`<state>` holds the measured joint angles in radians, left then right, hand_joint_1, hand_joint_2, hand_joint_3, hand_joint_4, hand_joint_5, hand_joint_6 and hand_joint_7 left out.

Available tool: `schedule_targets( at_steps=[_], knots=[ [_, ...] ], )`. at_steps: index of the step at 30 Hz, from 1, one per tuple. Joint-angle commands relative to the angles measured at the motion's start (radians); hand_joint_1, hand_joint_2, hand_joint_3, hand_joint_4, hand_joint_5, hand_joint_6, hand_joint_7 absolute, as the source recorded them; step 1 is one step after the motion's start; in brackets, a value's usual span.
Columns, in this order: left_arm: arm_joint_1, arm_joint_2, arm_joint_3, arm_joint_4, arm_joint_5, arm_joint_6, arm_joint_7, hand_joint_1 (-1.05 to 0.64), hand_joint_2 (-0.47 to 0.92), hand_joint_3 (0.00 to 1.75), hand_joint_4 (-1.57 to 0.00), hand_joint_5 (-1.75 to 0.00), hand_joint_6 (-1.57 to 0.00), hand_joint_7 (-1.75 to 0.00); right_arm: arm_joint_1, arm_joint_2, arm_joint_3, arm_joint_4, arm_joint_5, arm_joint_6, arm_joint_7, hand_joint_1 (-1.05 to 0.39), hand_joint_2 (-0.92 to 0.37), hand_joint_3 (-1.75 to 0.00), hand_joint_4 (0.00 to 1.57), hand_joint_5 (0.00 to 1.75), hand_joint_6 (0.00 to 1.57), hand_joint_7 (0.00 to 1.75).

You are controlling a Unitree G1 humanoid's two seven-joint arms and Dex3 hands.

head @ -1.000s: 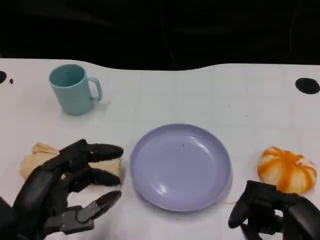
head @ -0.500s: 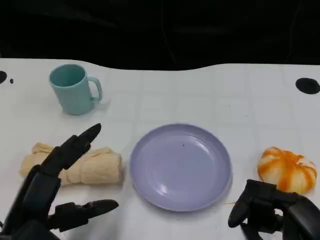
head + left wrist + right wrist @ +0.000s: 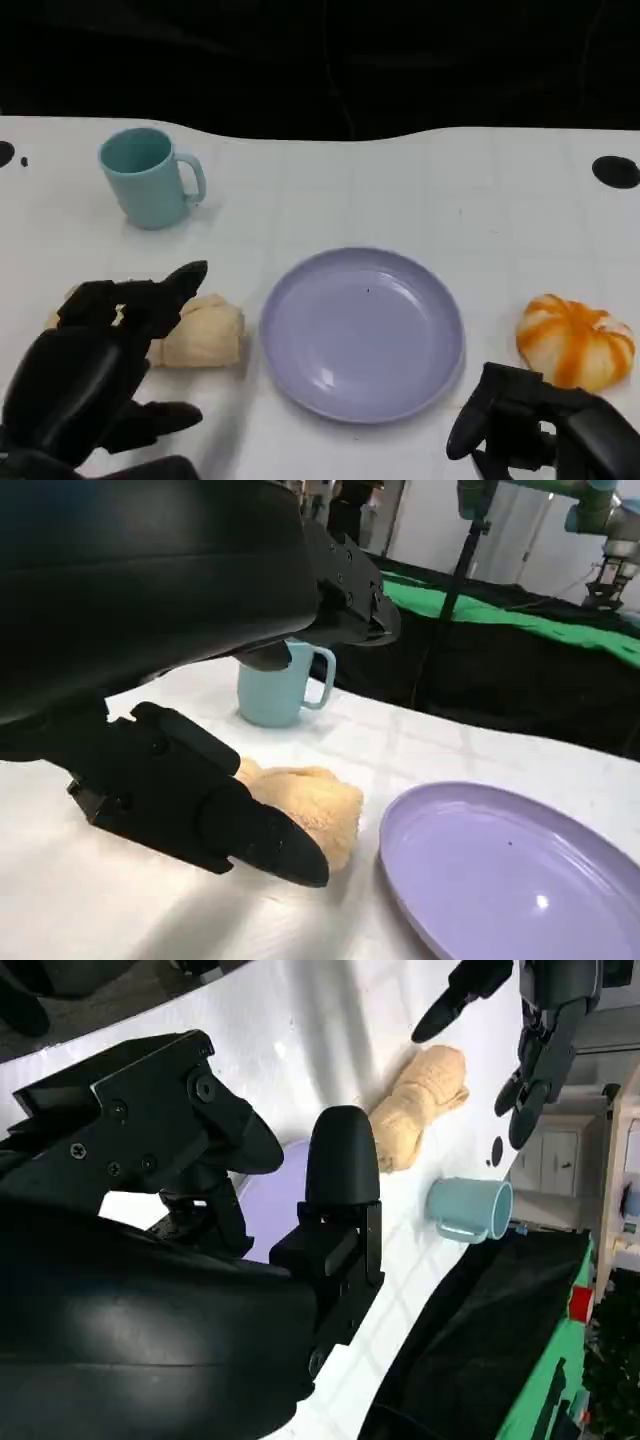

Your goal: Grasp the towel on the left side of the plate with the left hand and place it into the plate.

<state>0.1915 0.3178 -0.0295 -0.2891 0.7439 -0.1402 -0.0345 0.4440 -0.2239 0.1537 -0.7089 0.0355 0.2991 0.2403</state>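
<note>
A rolled cream towel (image 3: 205, 335) lies on the white table (image 3: 400, 190), just left of the empty lilac plate (image 3: 362, 335). My left hand (image 3: 95, 370) hovers over the towel's left end and hides it, fingers spread and holding nothing. In the left wrist view the thumb (image 3: 230, 820) lies in front of the towel (image 3: 305, 805) and the fingers (image 3: 345, 585) arch above it, apart from the cloth. My right hand (image 3: 540, 430) rests at the near right with fingers curled in on nothing. The right wrist view shows the towel (image 3: 420, 1105) beneath the left hand's fingers (image 3: 540, 1040).
A teal mug (image 3: 150, 178) stands at the back left, behind the towel. An orange-and-white round soft object (image 3: 575, 340) sits right of the plate, just beyond my right hand. A black hole (image 3: 614, 171) marks the table's far right. The table's far edge meets black cloth.
My left hand has moved left over the towel's left end and its fingers have opened wider as it came down. The towel, plate and right hand have stayed in place.
</note>
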Motion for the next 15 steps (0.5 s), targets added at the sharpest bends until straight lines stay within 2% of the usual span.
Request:
schedule_targets(
  at_steps=[1,8,12,15],
  knots=[
    [-0.051,0.021,-0.028,0.027,0.063,0.07,-0.014,-0.47,0.81,0.0,-0.02,-0.65,-0.24,-0.01,-0.005,-0.009,-0.018,-0.007,0.018,0.006,0.007,-0.02,-0.58,-1.13,0.72,1.75,0.61,1.49],
    [-0.157,0.046,-0.097,0.111,0.136,0.17,-0.067,-0.46,0.81,0.0,-0.03,-0.64,-0.25,-0.01,0.001,-0.014,-0.025,-0.008,0.018,0.004,0.007,0.0,-0.58,-1.13,0.72,1.75,0.61,1.49],
    [-0.232,0.054,-0.131,0.204,0.152,0.226,-0.089,-0.45,0.82,0.0,-0.12,-0.51,-0.26,-0.01,0.006,-0.017,-0.023,-0.014,0.016,0.007,0.008,0.0,-0.59,-1.13,0.71,1.75,0.6,1.48],
    [-0.286,0.065,-0.158,0.293,0.158,0.237,-0.076,-0.45,0.82,0.0,-0.15,-0.47,-0.27,-0.01,0.007,-0.016,-0.022,-0.013,0.017,0.005,0.008,0.0,-0.59,-1.12,0.71,1.75,0.6,1.48]
  ],
)
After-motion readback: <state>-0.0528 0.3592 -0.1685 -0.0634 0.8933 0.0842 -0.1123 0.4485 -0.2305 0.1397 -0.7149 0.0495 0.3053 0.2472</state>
